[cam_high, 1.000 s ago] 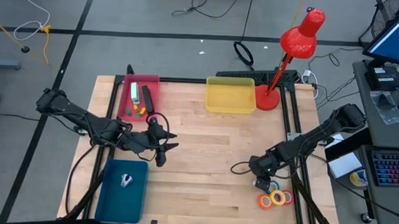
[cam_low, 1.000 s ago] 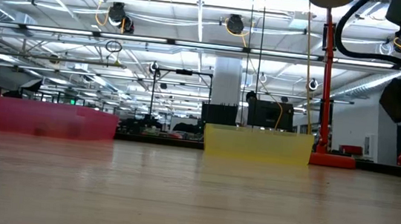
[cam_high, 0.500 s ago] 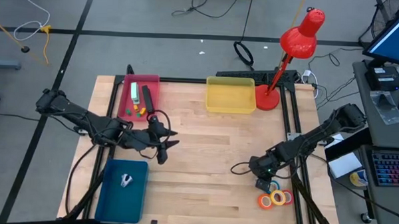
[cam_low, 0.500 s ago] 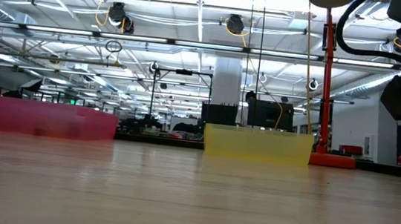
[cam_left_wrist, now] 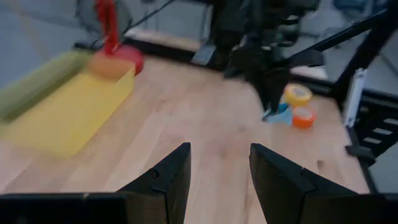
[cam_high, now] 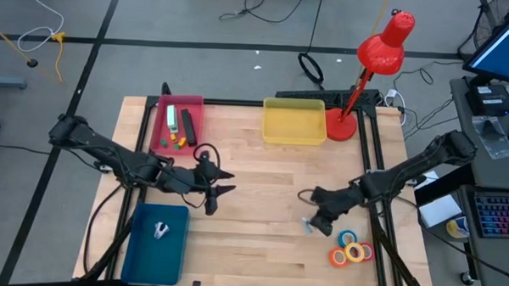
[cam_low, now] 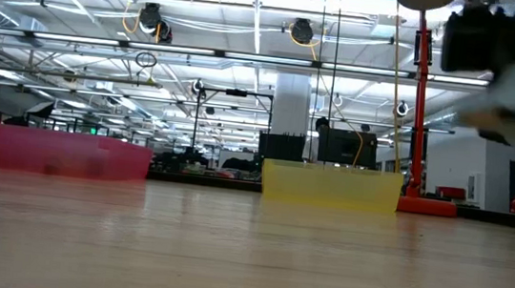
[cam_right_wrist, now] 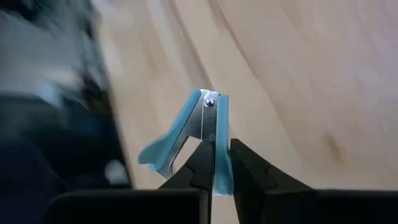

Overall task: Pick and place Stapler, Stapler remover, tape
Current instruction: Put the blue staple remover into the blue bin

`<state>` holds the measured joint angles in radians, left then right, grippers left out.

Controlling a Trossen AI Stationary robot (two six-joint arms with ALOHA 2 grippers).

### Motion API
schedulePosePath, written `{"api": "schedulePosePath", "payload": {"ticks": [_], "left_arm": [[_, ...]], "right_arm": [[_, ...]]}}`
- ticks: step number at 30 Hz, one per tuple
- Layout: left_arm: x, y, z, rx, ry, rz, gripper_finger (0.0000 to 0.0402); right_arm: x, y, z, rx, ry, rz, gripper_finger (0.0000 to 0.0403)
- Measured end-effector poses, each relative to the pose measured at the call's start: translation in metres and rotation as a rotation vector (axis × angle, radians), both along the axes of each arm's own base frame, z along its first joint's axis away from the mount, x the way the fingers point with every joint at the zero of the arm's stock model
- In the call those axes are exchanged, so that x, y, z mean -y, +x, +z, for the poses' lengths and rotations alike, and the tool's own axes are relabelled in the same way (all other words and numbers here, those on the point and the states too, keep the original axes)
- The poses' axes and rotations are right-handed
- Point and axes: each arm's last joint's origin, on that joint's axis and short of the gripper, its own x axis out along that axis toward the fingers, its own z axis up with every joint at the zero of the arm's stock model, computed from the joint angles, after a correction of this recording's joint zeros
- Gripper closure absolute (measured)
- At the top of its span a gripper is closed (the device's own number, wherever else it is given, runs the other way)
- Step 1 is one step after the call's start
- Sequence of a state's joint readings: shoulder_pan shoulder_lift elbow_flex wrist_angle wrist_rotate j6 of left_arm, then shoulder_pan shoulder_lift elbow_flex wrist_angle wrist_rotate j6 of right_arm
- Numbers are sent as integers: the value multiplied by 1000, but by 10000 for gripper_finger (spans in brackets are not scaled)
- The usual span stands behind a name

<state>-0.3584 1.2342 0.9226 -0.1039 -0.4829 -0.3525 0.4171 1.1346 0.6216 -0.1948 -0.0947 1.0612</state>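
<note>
- Wooden table [cam_high: 261,186] on a concrete floor, with a red desk lamp [cam_high: 372,66] at its far edge and a wide ceilinged hall visible beyond it in the low view.
- Right gripper [cam_high: 313,225]: fingers closed on a light-blue staple remover [cam_right_wrist: 196,140], pinching it by one of its plastic wings; in the high view the remover [cam_high: 308,225] appears well clear of the table surface at the gripper's tip.
- Handling (judgement): the staple remover looks small, light and rigid, with smooth plastic wings over a sprung metal hinge. A pinch on one wing alone could let it pivot or slip; a grip across both wings near the rivet would probably hold more securely.
- Tape rolls [cam_high: 353,250]: several small rings in blue, orange, red and yellow, lying flat beside the right gripper, towards the near table edge. Each is likely light and stiff, best taken across the ring wall.
- Left gripper [cam_high: 212,195]: fingers [cam_left_wrist: 161,180] apart and empty, hovering over bare wood well away from the right gripper.
- Blue tray [cam_high: 145,249]: near the left gripper, holding one small pale object.
- Pink tray [cam_high: 196,107]: beyond the left gripper, holding staplers and small bits.
- Yellow tray [cam_high: 293,123]: beyond both grippers, near the lamp; nothing visible inside.
</note>
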Motion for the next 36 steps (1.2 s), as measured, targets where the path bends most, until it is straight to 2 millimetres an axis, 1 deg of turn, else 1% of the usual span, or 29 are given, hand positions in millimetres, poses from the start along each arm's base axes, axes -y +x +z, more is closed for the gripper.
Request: {"api": "schedulePosePath", "payload": {"ticks": [4,8,13,18,21,30,33,36], "left_arm": [[9,19,-8,42,40,-84,238],[15,33,-14,100,55,-112,238],[18,41,-15,160,77,-155,238],[20,44,-19,152,88,-170,238],[19,46,-22,141,92,-167,238],[8,49,-23,121,77,-125,238],[7,47,-28,81,1,-97,238],[6,46,-32,54,-134,-41,238]], "right_arm": [[5,12,17,204,18,-92,382],[10,23,25,328,31,-152,382],[16,32,19,300,84,-230,382],[22,39,9,256,61,-266,382],[27,49,12,279,-6,-280,382],[42,88,37,393,-195,-238,382],[46,95,44,430,-267,-240,382],[51,97,50,486,-323,-266,382]]}}
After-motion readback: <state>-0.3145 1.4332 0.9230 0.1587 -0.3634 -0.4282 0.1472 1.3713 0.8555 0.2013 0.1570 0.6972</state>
